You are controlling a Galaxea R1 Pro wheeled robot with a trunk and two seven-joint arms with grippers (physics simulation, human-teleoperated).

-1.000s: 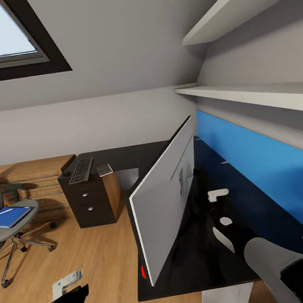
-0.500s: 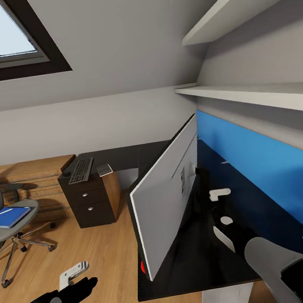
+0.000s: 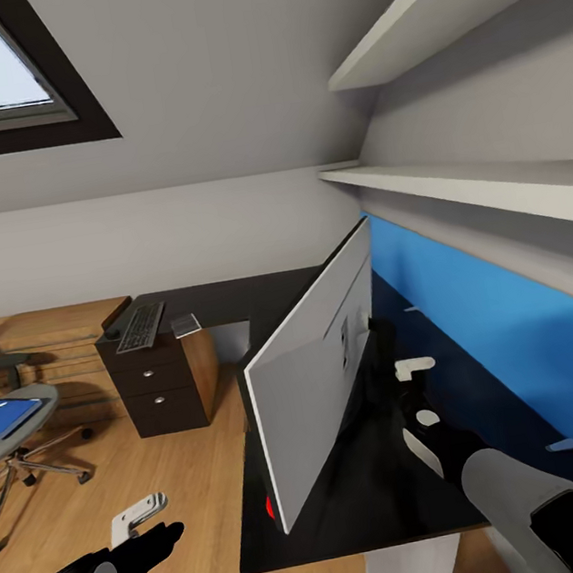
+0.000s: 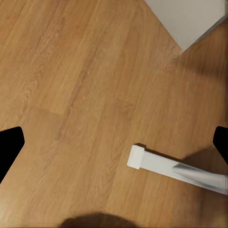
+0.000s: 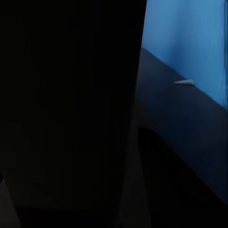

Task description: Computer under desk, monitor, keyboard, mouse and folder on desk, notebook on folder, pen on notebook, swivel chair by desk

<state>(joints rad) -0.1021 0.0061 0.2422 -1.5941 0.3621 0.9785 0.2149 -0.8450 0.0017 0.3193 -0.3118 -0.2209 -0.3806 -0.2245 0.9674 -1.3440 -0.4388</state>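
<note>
The monitor [image 3: 315, 383] is being carried, tilted, over the desk [image 3: 233, 299], seemingly by the right gripper [image 3: 377, 342] behind it, its spread untellable; squaring it upright is likely called for next, while the left gripper [image 3: 138, 520] is being held spread, empty, above the floor.

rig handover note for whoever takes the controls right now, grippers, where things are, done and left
Left gripper: jaws open, empty, over the floor.
Right gripper: reaching behind the monitor; jaw state hidden.
Monitor is held over the desk, white back facing the camera.
Keyboard and notebook lie on the far desk end above the drawers.
Folder is on the swivel chair, apart from the desk.
Left: monitor onto desk, keyboard beside monitor, mouse, folder, notebook, pen, chair.
</note>
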